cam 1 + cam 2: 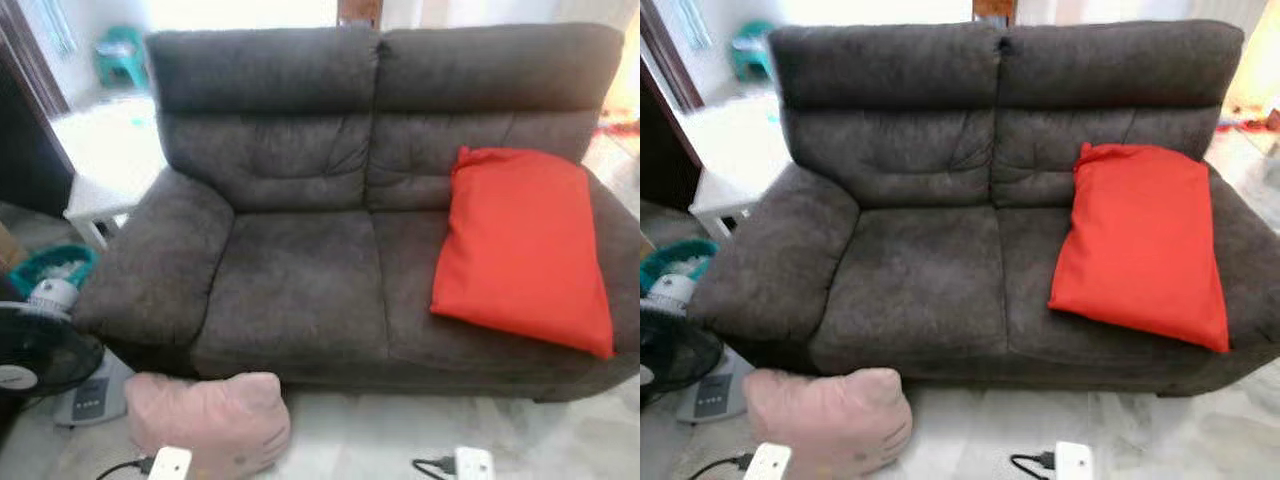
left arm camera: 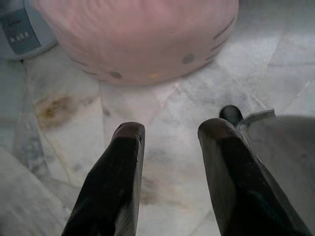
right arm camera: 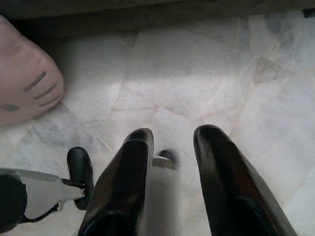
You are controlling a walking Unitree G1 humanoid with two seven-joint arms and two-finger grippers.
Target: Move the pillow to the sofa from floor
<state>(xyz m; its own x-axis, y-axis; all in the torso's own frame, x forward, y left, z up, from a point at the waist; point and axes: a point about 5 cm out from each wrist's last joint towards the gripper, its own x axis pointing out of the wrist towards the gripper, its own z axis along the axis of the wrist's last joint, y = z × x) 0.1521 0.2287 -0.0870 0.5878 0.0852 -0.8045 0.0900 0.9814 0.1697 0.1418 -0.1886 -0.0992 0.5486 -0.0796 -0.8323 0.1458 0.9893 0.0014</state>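
Note:
A pink pillow (image 1: pixel 210 420) with a cat face lies on the marble floor, against the front of the dark grey sofa (image 1: pixel 300 290) at its left end. A red pillow (image 1: pixel 525 245) leans on the sofa's right seat and backrest. My left gripper (image 2: pixel 170 130) hovers open well above the floor, a short way in front of the pink pillow (image 2: pixel 138 34), with nothing between its fingers. My right gripper (image 3: pixel 174 135) is also open and well above the floor, to the right of the pink pillow (image 3: pixel 24 78) and holding nothing.
A black fan (image 1: pixel 35 350) with a grey base (image 1: pixel 90 395) stands left of the pillow. Behind it are a teal basket (image 1: pixel 50 265) and a white side table (image 1: pixel 100 195). The sofa's left seat is bare.

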